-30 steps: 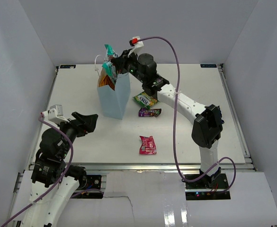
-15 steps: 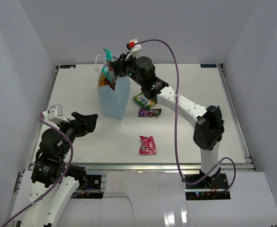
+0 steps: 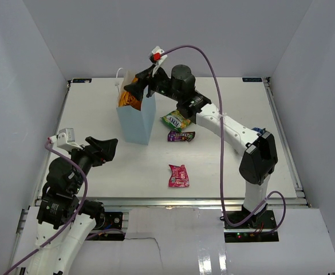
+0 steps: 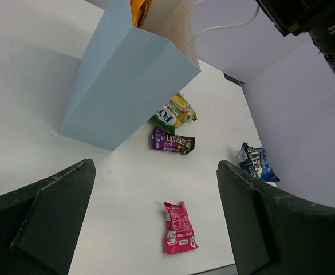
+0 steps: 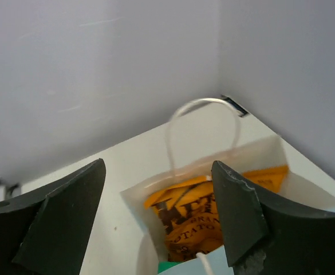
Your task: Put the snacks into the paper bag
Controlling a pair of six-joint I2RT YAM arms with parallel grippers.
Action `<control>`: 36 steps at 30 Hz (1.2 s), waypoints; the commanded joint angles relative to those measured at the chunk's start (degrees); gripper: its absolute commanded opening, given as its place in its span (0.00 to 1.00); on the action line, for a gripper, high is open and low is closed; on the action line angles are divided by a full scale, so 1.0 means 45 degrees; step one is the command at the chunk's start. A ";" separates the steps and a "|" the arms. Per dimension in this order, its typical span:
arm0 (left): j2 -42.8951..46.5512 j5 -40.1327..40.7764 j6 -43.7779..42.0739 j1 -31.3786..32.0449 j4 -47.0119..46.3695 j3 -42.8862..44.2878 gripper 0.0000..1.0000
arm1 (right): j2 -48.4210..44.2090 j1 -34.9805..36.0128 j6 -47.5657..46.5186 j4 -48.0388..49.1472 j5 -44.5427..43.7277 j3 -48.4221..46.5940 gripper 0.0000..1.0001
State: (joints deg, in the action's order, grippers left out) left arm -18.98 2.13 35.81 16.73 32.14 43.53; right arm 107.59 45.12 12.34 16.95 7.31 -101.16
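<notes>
White surface (image 3: 230, 166) fills most of my overhead feed, so I'll start there. Everything sits on it, with both arms bolted along the near edge.

Next biggest is the pale-blue paper bag (image 3: 137, 123), standing upright toward the back left with its mouth open and a thin white string handle (image 5: 204, 114) looping up from the far rim.

My right pincer (image 3: 134, 90) hangs right over the bag's mouth. On the wrist cam its fingers are spread wide with nothing between them, so it's open and empty. My left pincer (image 4: 156, 166) is down at the front left, held above the surface and well apart from the bag, jaws also wide with nothing in them.

Snacks, big to small-ish:
- orange chip bag (image 5: 190, 215) is inside the paper bag, with its top showing at the mouth
- a teal sliver (image 5: 170, 267) shows at the bottom edge of the right wrist view, and I can't make out more than that
- yellow-green packet (image 3: 176, 121) lies just beside the bag's right side
- dark blue packet (image 4: 257, 162) is far off on the right, near the right arm's elbow
- pink-red packet (image 3: 178, 176) lies alone toward the front, well apart from the rest
- purple packet (image 3: 181, 136) lies just in front of the yellow-green one, and I can't tell if they touch
</notes>
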 commanded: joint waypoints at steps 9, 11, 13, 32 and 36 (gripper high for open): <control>-0.0741 -0.1544 -0.0497 0.0051 -0.0033 0.0015 0.98 | -0.3847 -0.2406 -0.3505 -0.4056 0.8728 0.1362 0.88; -0.1286 -0.2053 -0.0517 0.0051 -0.0208 -0.0121 0.98 | -0.4549 -0.3807 -0.3232 -0.5457 0.7833 0.2688 0.88; -0.1736 -0.2834 -0.0536 0.0051 -0.0384 -0.0239 0.98 | -0.4845 -0.5195 -0.2841 -0.6205 0.6429 0.3840 0.87; -0.2326 -0.3795 0.2507 0.0052 -0.1947 -0.2173 0.97 | 0.1069 -0.5887 0.5928 -0.5076 0.1930 0.5061 0.98; -0.1856 -0.3482 0.3290 0.0071 -0.1908 -0.2329 0.97 | 0.2319 -0.5868 0.6573 -0.4783 0.1599 0.3910 0.95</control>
State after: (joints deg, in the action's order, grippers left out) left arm -28.51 -14.52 46.37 16.75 24.34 33.69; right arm 116.31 18.65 37.50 -8.49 16.56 -79.09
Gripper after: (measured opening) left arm 0.975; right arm 0.962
